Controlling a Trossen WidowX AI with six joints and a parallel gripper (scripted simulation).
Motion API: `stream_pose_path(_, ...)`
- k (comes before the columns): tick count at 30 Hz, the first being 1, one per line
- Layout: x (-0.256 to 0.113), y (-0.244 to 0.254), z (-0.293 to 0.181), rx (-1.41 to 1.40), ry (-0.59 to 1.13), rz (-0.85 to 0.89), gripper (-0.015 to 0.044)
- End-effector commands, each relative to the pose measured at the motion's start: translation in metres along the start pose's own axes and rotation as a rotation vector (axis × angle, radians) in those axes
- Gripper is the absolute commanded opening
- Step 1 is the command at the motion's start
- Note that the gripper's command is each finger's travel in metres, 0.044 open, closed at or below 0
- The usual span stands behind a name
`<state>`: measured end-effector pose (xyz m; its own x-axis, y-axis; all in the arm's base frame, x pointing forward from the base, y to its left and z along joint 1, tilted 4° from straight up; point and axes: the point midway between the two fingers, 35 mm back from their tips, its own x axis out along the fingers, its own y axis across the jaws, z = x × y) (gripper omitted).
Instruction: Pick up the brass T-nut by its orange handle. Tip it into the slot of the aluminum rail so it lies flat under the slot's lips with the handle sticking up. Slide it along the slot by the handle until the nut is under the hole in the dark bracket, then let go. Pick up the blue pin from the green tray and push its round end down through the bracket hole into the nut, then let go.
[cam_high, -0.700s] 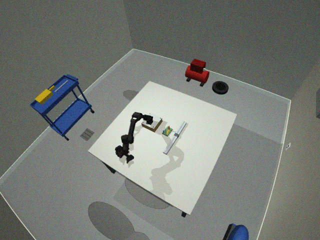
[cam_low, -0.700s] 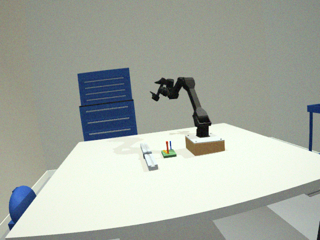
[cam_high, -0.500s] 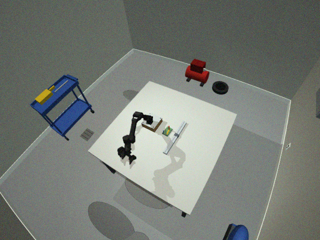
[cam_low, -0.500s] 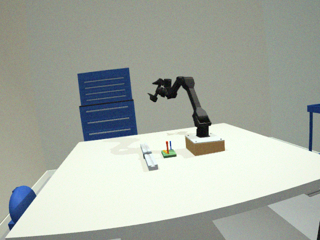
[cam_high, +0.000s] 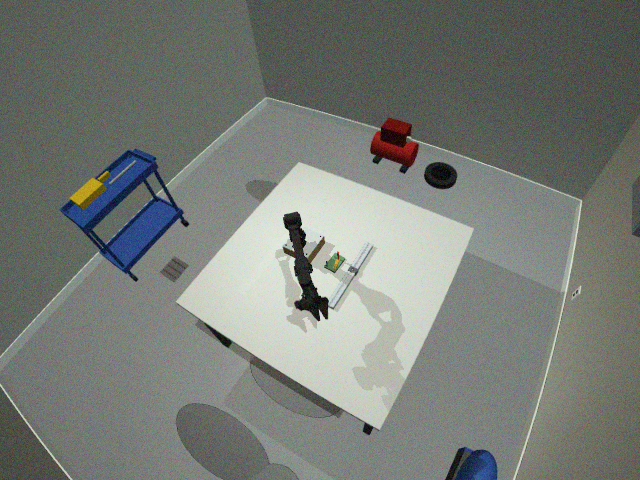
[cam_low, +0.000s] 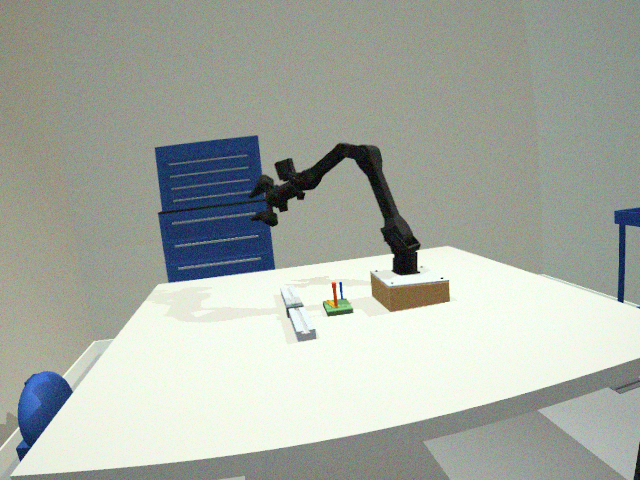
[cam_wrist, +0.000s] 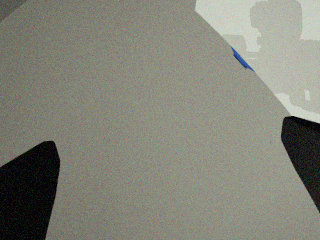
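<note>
Hand (cam_high: 321, 316) (cam_low: 250, 207) (cam_wrist: 174, 140) wide open above the table (cam_high: 248, 294) (cam_low: 330, 382) (cam_wrist: 225, 15); holding nothing.

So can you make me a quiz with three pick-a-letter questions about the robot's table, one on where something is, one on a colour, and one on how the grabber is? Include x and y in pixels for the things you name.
1. Where is the blue pin?
A) In the slot of the rail
B) On the green tray
C) Between the gripper's fingers

2. What colour is the handle standing up from the tray?
A) Orange
B) Purple
C) White

3. How is the gripper?
A) Shut on the handle
B) Shut on nothing
C) Open

1: B, because the blue pin (cam_low: 341, 290) stands up from the green tray (cam_high: 331, 267) (cam_low: 338, 311).
2: A, because the upright handle (cam_high: 338, 255) (cam_low: 334, 295) shows orange, a reddish shade.
3: C, because the gripper (cam_high: 323, 314) (cam_low: 251, 207) (cam_wrist: 174, 140) has its fingers wide apart with nothing between them.
</note>
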<state>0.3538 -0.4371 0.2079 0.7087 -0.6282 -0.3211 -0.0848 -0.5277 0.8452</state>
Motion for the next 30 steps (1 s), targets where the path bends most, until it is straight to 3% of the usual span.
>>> stream_pose_path(1,-0.01,-0.057,-0.047,-0.062,-0.001,-0.181,0.044)
stream_pose_path(9,-0.075,-0.176,-0.13,-0.278,0.012,-0.562,0.044)
stream_pose_path(18,-0.215,-0.282,-0.162,-0.722,0.017,-0.972,0.044)
stream_pose_path(24,-0.318,-0.31,-0.14,-1.136,0.01,-1.183,0.044)
stream_pose_path(30,-0.332,-0.312,-0.136,-1.192,0.008,-1.203,0.044)
